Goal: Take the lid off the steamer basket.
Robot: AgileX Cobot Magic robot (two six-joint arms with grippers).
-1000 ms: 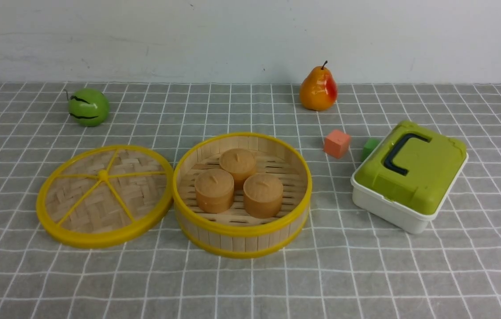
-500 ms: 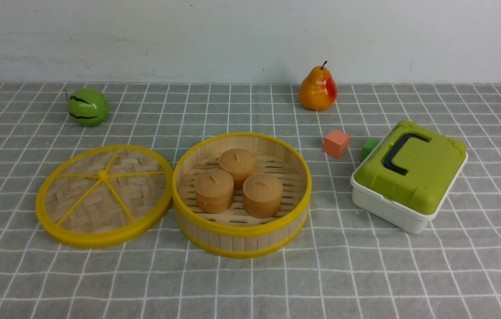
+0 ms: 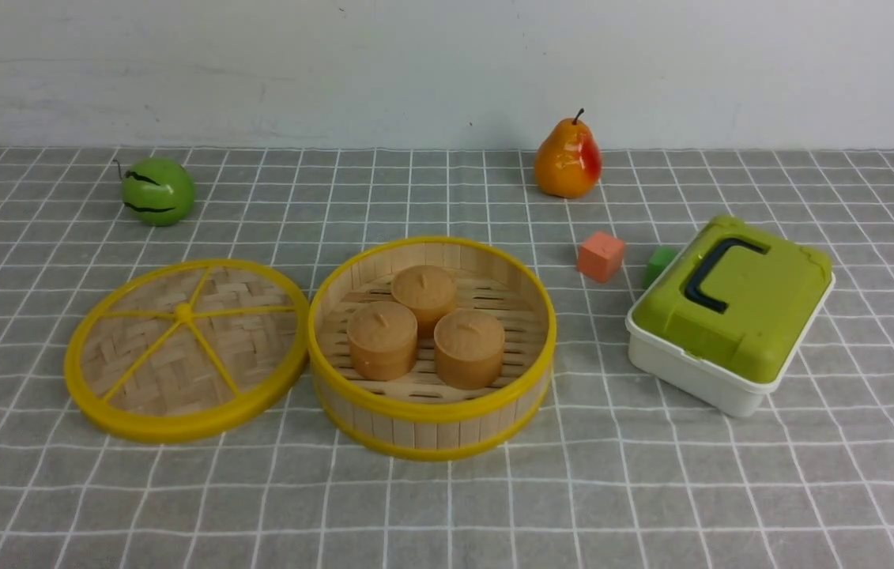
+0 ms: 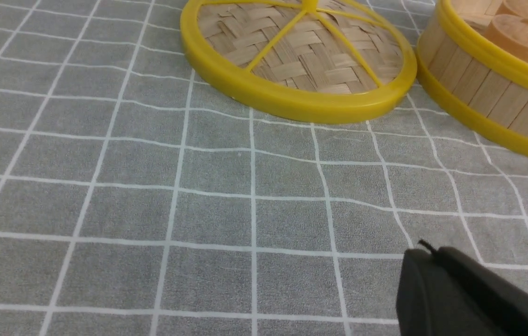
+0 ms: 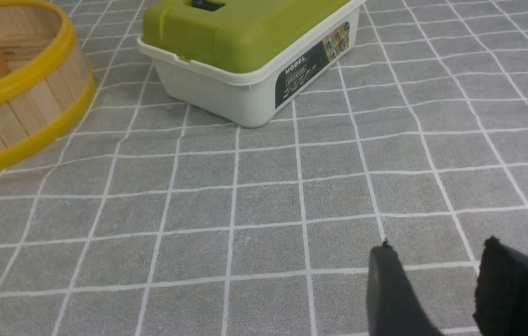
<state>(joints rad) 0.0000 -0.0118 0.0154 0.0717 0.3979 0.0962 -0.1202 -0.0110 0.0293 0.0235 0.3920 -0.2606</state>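
- The right hand (image 5: pixel 455 284) hovers low over the grey checked tabletop (image 3: pixel 652 490), its two dark fingers parted with only cloth between them, holding nothing.
- Of the left hand (image 4: pixel 474 294) both dark fingers show, shut together.
- The lid (image 3: pixel 186 348) lies flat just left of the steamer basket (image 3: pixel 431 423), rims nearly touching.
- The basket stands uncovered with three tan buns (image 3: pixel 424 332) inside.
- Right of the basket sit an orange cube (image 3: pixel 601 256), a green cube (image 3: pixel 659 263) and a white box (image 3: pixel 731 312) with a green top; a pear (image 3: pixel 568 160) stands behind, a green melon (image 3: pixel 157 190) far left.
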